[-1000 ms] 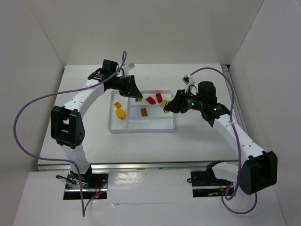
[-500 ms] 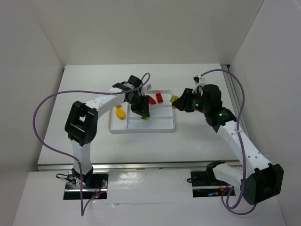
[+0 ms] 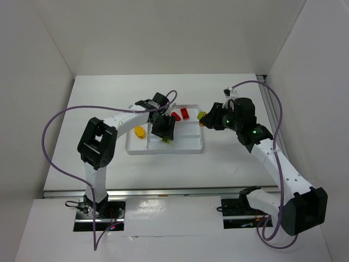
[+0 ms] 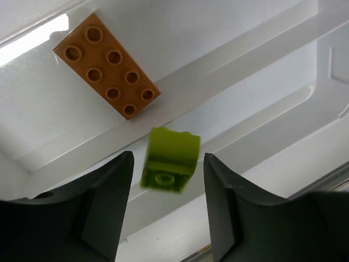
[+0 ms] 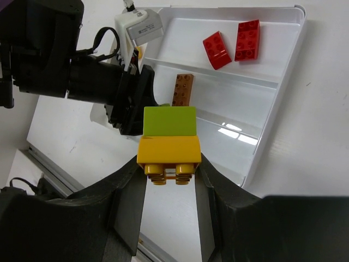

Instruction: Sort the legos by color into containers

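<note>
The white tray [image 3: 188, 146] of containers lies mid-table. My left gripper [image 4: 168, 156] hovers low over its near compartment, open: a lime green brick [image 4: 170, 159] hangs blurred between the fingers, with a gap on each side. An orange-brown brick [image 4: 107, 66] lies flat in the middle compartment. My right gripper [image 5: 170, 169] is shut on a yellow brick [image 5: 168, 155] with a lime green brick [image 5: 169, 121] stuck to its far end, held in the air just beyond the tray's right edge [image 3: 203, 118]. Two red bricks [image 5: 217, 50] [image 5: 247, 40] lie in the far compartment.
A yellow brick [image 3: 140, 131] lies in the tray's left compartment. My left arm [image 5: 82, 82] reaches across the tray from the left, close to the right gripper's held bricks. White walls stand around the table on three sides.
My left arm swung from the tray's far edge down over the near compartment, and its jaws have just parted from the green brick. My right gripper drew back slightly, to the right of the tray.
</note>
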{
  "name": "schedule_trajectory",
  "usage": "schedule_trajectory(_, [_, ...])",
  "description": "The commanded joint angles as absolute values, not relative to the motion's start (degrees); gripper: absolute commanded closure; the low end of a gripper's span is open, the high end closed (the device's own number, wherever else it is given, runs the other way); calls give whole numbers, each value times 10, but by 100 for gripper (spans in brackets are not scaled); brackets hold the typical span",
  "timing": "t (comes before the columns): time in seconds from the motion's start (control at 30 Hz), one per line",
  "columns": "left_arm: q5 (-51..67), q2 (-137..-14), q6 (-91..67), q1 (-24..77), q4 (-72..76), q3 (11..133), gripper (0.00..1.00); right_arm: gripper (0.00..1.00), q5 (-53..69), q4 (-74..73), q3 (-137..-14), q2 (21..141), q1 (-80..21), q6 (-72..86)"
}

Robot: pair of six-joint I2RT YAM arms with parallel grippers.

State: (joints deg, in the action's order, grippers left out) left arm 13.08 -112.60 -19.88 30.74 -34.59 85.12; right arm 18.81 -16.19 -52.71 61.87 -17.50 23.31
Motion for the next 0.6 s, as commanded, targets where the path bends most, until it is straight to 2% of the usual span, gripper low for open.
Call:
schedule_trajectory(0.0, [124,-1119,-206,318,-366,868,31,82,185,-163,-524,620,-178,231])
schedule_trajectory(0.1, [130,-1096,-200,318,-390,884,16,82,192,-163,-524,620,-178,226])
schedule_trajectory(0.13, [130,-1090,-200,318,-402,884,6,82,203,-163,-524,620,-178,226])
schedule_trajectory(0.2, [130,-1078,-195,318,-417,905,1,82,216,-163,-524,620,-178,221])
schedule_trajectory(0.27, [124,-1070,-183,318,-462,926,3,82,242,-157,-524,620,-178,215])
schedule_trajectory(0.37, [129,-1034,-165,310,-483,961,14,82,291,-150,-531,614,-173,209])
schedule_trajectory(0.47, [298,-998,-149,248,-483,961,23,82,371,-163,-555,632,-162,196])
schedule_trajectory(0.57, [482,-954,-135,189,-402,892,21,82,473,-148,-565,645,-162,182])
